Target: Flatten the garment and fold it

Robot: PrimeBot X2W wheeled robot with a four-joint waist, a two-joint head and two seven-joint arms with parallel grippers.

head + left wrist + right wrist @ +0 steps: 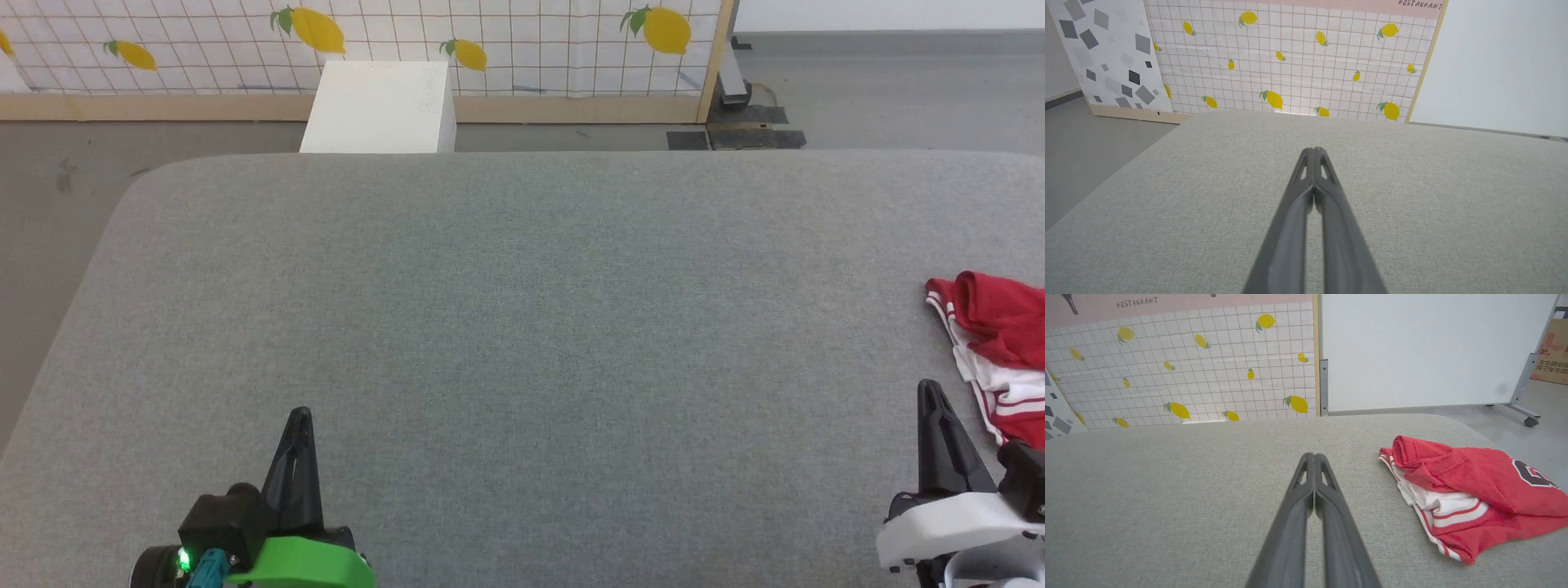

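The garment (1000,343) lies on the desk (522,327) at the frame's right edge. The left tool (300,415) sits lower left and the right tool (927,387) lower right, just beside the garment. A box (380,106) stands behind the desk, upper middle.

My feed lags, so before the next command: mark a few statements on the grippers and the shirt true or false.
The garment lies crumpled near the right edge of the table. True.
The right gripper grips the garment. False: it is shut on nothing, beside the cloth.
The left gripper is open. False: it is shut, over bare table.
A white box stands beyond the table's far edge. True.
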